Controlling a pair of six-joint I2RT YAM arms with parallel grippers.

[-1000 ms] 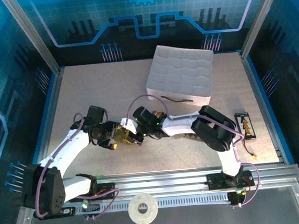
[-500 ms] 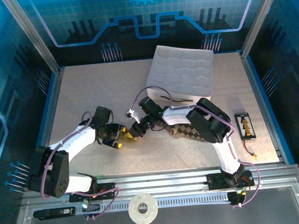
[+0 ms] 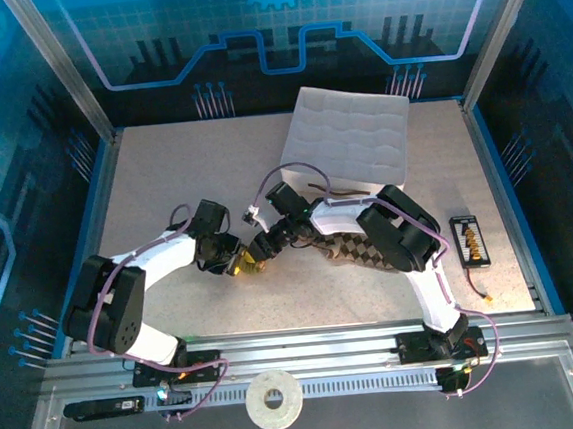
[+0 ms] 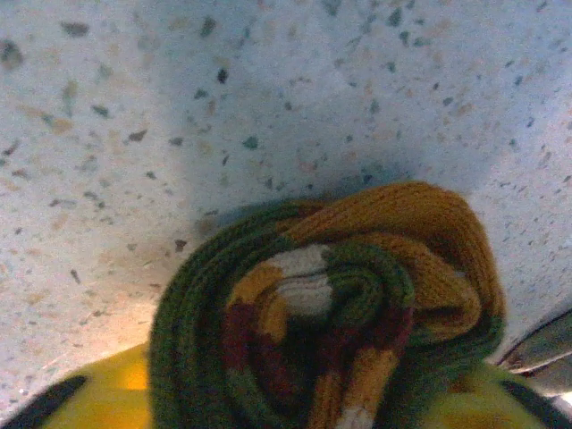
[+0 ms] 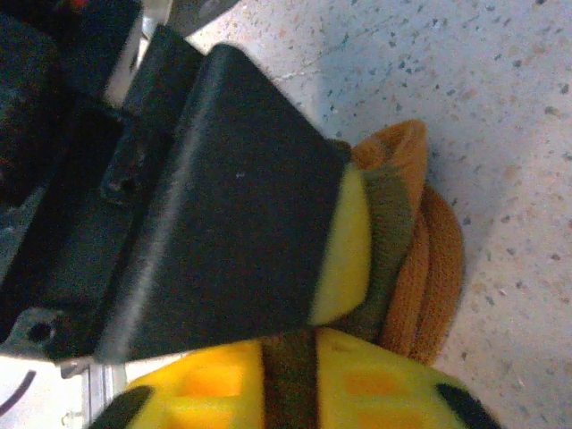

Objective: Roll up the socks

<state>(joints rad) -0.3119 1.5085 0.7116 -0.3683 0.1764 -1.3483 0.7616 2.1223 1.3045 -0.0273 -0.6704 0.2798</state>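
the speckled worktop (image 3: 163,175) carries a white quilted box (image 3: 350,139) at the back. in front of it the brown-and-tan checked sock (image 3: 355,251) lies flat, long axis left to right, partly beneath the right arm and not yet rolled. just left of it the thick-knit green sock (image 4: 331,304) is a tight spiral, orange outermost, its coiled end facing the left wrist camera. the left gripper (image 3: 237,265) clamps the roll's sides. the right gripper (image 5: 288,380) appears pinched on a thin olive strip.

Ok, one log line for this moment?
green sock: rolled, held by left fingers | right fingers: pinching its edge | checked sock: lying unrolled
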